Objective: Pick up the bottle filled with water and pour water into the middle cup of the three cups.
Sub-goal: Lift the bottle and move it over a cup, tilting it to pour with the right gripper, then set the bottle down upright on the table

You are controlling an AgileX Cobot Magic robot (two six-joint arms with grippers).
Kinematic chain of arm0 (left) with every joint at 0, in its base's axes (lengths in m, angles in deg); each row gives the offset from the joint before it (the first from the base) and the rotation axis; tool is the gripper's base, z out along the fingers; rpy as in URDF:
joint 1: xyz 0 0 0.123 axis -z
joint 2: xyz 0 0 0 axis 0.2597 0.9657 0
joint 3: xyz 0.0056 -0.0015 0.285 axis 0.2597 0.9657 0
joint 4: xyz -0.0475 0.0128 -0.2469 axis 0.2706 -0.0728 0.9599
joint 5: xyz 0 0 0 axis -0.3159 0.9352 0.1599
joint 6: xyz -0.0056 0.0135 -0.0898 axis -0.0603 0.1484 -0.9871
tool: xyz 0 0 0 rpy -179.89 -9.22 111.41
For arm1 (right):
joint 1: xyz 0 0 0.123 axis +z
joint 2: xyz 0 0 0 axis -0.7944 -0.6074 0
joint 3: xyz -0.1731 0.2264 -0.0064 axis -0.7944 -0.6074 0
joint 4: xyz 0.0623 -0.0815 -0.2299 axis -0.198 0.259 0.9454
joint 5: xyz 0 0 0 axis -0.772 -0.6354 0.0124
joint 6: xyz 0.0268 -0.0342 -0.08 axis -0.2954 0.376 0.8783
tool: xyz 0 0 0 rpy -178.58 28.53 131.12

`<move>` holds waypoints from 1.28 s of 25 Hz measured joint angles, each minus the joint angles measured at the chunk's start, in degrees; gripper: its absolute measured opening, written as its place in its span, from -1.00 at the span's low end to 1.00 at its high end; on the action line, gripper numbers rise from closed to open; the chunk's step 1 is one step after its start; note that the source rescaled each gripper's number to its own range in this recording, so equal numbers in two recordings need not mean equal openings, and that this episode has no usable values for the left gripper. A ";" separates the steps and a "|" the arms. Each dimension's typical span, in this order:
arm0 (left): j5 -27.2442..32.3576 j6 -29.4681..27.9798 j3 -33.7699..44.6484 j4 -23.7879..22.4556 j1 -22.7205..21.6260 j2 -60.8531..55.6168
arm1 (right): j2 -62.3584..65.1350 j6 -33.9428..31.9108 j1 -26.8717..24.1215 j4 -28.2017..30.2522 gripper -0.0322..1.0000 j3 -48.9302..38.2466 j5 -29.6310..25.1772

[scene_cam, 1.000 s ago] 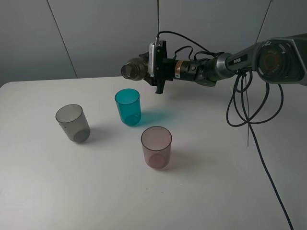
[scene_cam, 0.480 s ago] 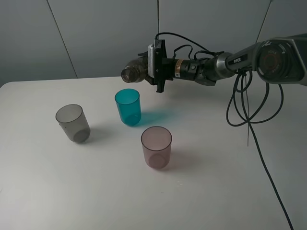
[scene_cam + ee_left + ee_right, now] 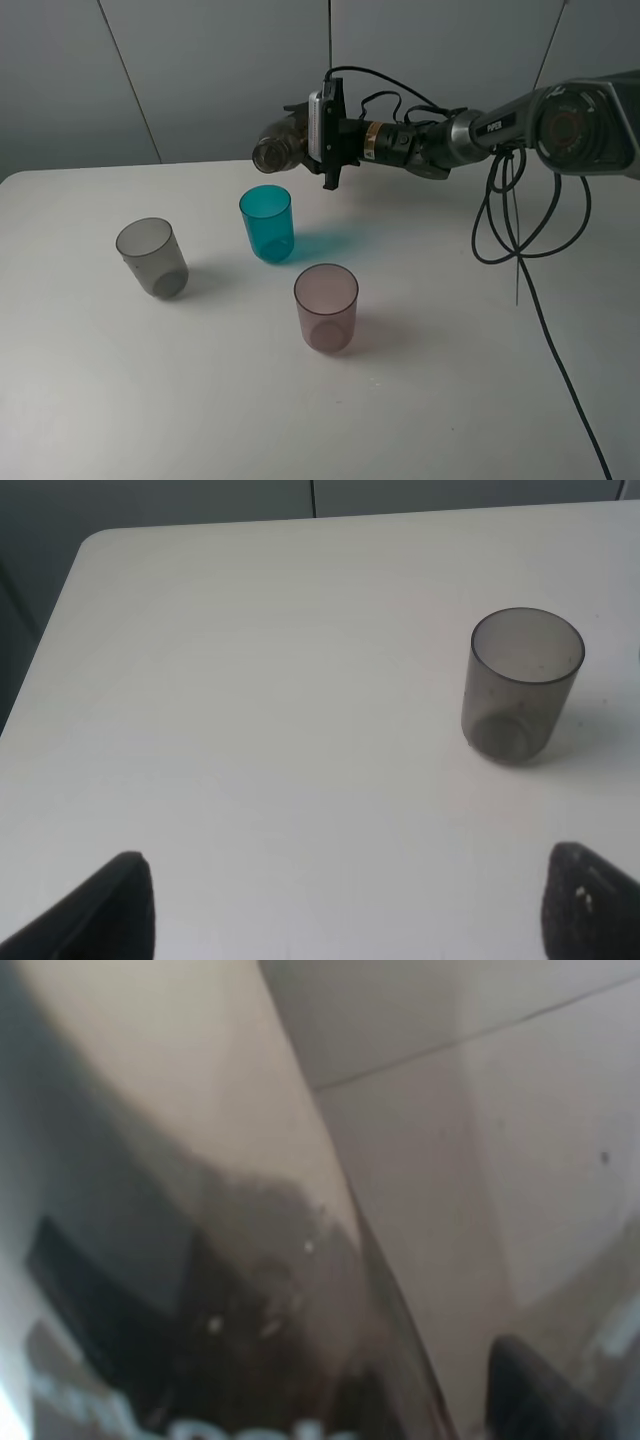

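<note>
Bottle sideways in right jaws, mouth clear of middle cup rim

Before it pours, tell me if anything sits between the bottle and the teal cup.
Nothing visible. The right gripper holds the bottle tipped over, just beyond the teal cup, with open air between. The grey cup and pink cup stand clear.
</note>
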 joint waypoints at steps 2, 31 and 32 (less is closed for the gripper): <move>0.00 0.00 0.00 0.00 0.00 0.00 | 0.00 0.92 0.00 0.00 -0.94 0.00 0.25; 0.00 0.00 0.00 0.00 0.00 0.00 | 0.00 11.83 0.00 -1.67 -0.94 0.00 0.93; 0.00 0.00 0.00 0.00 0.00 0.00 | 0.00 11.98 0.00 -1.67 -0.94 0.00 0.93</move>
